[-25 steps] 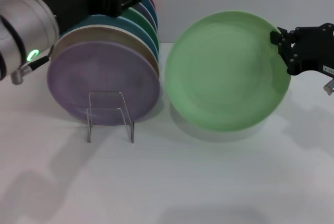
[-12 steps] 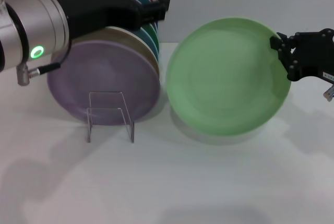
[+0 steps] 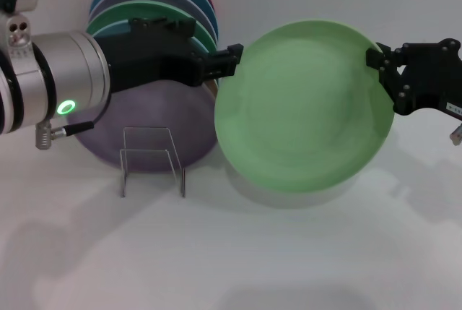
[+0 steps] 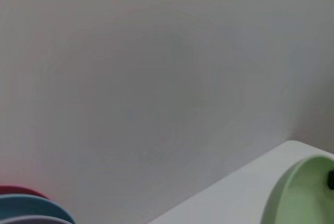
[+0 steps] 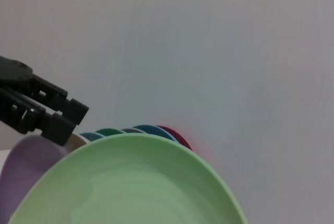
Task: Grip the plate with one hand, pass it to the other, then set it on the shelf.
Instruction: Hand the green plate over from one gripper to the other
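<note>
I have the plate (image 3: 299, 108) clamped by its right rim in my right gripper (image 3: 381, 64), held tilted and clear above the desk (image 3: 289, 252) near its back edge. My left gripper (image 3: 232, 57) sits at the plate's left rim (its fingers are parted). The shelf (image 3: 151, 160) stands left of it, before the lilac plate (image 3: 155, 136).

Upright row of coloured plates (image 3: 155, 6)
</note>
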You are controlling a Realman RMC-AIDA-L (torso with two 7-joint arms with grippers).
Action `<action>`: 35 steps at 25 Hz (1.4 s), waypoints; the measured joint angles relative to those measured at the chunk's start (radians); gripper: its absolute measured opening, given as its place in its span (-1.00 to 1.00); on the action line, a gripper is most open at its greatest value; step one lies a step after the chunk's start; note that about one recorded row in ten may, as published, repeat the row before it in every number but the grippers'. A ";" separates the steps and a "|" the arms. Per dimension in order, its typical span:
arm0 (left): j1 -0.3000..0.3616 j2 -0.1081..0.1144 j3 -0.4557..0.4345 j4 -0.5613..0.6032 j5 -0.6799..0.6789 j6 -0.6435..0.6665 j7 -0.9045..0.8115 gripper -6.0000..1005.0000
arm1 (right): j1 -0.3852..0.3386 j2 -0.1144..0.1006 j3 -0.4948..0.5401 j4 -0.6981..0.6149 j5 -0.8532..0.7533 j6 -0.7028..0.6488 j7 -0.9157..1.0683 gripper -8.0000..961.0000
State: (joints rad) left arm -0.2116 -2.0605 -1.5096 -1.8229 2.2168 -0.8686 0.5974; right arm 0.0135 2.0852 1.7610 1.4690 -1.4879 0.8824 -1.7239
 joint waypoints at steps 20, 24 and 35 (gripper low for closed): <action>-0.016 -0.005 0.059 0.063 -0.016 0.039 0.054 0.48 | 0.022 -0.002 -0.010 -0.003 0.019 0.013 -0.001 -0.89; -0.013 -0.005 0.061 0.064 -0.017 0.052 0.055 0.48 | 0.021 -0.002 -0.011 -0.006 0.033 0.025 -0.001 -0.86; -0.001 -0.003 0.068 0.060 -0.042 0.062 0.105 -0.15 | 0.013 -0.002 -0.010 -0.011 0.041 0.043 0.005 -0.79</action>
State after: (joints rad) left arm -0.2122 -2.0638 -1.4421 -1.7626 2.1752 -0.8066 0.7027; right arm 0.0263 2.0831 1.7508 1.4581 -1.4472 0.9259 -1.7188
